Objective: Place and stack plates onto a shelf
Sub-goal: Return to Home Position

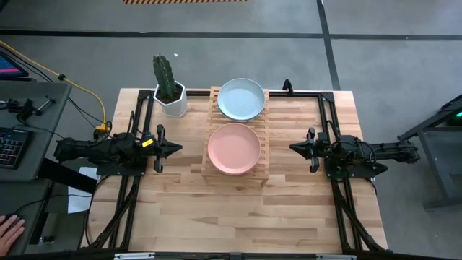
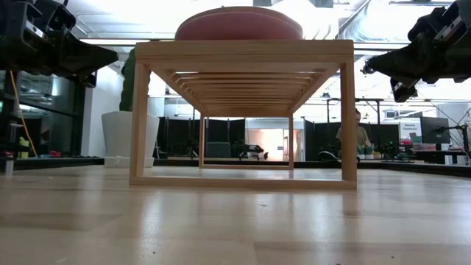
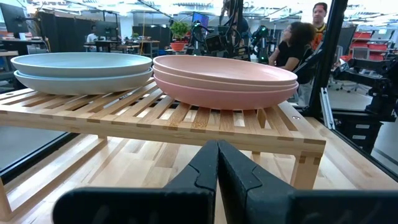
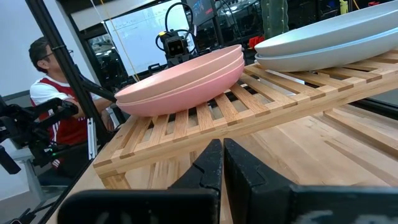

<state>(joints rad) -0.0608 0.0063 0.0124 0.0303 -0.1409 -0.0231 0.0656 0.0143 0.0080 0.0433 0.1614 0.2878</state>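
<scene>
Grey concrete floor [image 1: 404, 58] with dark lines surrounds the wooden table [image 1: 289, 209], and a dark desk [image 1: 32, 101] with a keyboard [image 1: 9, 148] stands off its left end. Beyond the table's far edge, black partitions [image 2: 221, 136] stand under bright ceiling lights [image 2: 383, 18].

Overhead, table-level, both wrists — all toward shelf [image 2: 243, 50]

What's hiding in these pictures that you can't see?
- High view: how many plates are in the pink stack and the blue stack; each top plate covers the rest.
- Low view: the blue stack, behind the pink stack and the shelf top.
- Low view: part of the cactus pot, behind a shelf leg.
</scene>
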